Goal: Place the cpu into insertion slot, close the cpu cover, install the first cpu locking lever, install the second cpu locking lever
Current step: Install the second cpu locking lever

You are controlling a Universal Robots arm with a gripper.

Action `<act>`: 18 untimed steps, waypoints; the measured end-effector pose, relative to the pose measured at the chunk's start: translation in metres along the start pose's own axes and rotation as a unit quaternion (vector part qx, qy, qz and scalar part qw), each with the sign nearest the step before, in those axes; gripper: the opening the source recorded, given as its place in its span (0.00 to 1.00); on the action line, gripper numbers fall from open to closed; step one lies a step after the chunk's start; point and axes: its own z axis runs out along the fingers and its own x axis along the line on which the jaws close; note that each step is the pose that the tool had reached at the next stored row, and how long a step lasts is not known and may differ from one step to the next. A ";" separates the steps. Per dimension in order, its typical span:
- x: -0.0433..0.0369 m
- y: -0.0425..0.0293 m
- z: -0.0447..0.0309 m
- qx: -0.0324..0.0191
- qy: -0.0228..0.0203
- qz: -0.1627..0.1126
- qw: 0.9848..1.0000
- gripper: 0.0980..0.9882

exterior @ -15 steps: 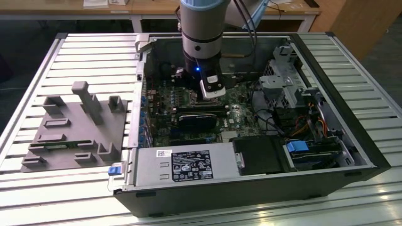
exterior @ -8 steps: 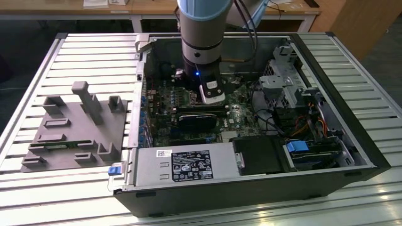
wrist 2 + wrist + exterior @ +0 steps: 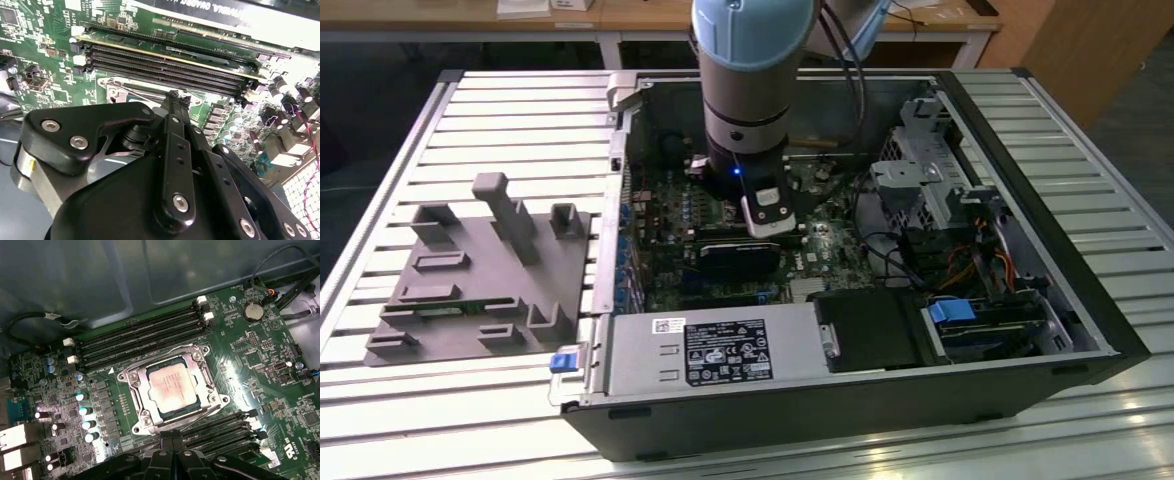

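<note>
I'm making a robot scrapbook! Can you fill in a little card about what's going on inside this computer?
chip: small square cpu with dull silver top, sitting in the insertion slot
cover: thin silver metal frame, the cpu cover, lying closed around the chip
gripper: black gripper, fingers shut together, just beside the socket's edge, holding nothing
neighbours: long black memory slots on both sides of the socket
board: green motherboard

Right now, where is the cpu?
In the first wrist view the cpu lies seated in the insertion slot on the green motherboard, framed by the cpu cover, between two banks of long black memory slots.
</note>
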 end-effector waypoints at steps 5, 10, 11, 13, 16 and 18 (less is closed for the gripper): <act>0.0017 -0.0066 0.0028 -0.014 0.006 -0.001 1.000 0.01; 0.0049 -0.0102 0.0084 -0.024 0.011 -0.009 1.000 0.01; 0.0052 -0.0106 0.0093 -0.025 0.012 -0.011 1.000 0.01; 0.0057 -0.0112 0.0108 -0.027 0.015 -0.015 0.999 0.01; 0.0068 -0.0123 0.0136 -0.032 0.018 -0.020 0.999 0.01; 0.0075 -0.0132 0.0156 -0.035 0.020 -0.023 0.999 0.01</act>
